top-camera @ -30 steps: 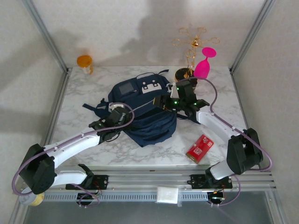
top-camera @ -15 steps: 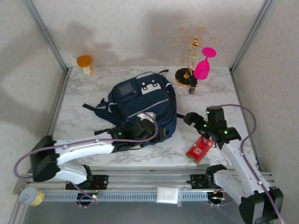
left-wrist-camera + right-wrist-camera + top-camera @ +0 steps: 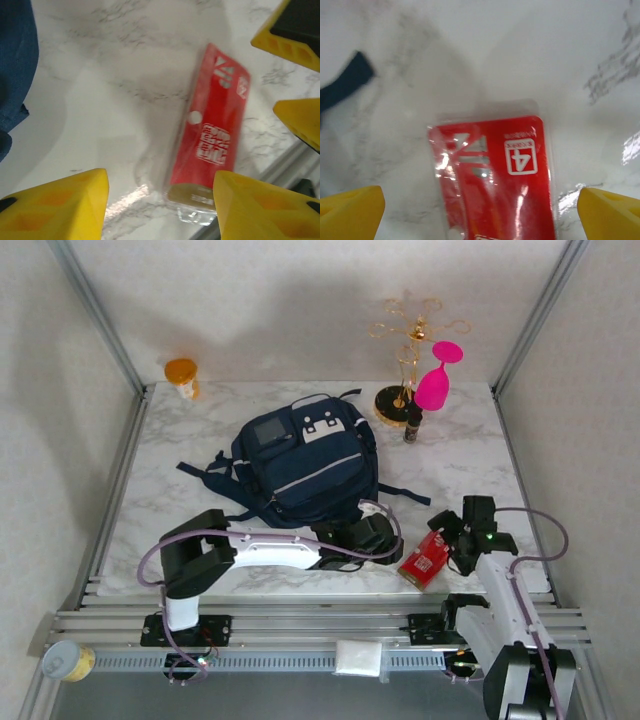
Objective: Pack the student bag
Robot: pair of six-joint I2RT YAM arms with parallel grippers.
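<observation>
red packet (image 3: 428, 557) near table (image 3: 280, 582) front edge; left gripper (image 3: 160, 175), right gripper (image 3: 480, 195) both spread, empty.

The student bag (image 3: 305, 465) lies mid-worktop (image 3: 470, 460). A packet (image 3: 427, 558) lies right of it, nearer the front edge. Behind, a cup (image 3: 182, 373) stands far left and a stand (image 3: 408, 340) far right.

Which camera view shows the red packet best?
The left wrist view: the whole red packet shows large, with its label facing the camera, though slightly blurred. The right wrist view crops the packet's lower end. The top view shows it small and partly covered.
</observation>
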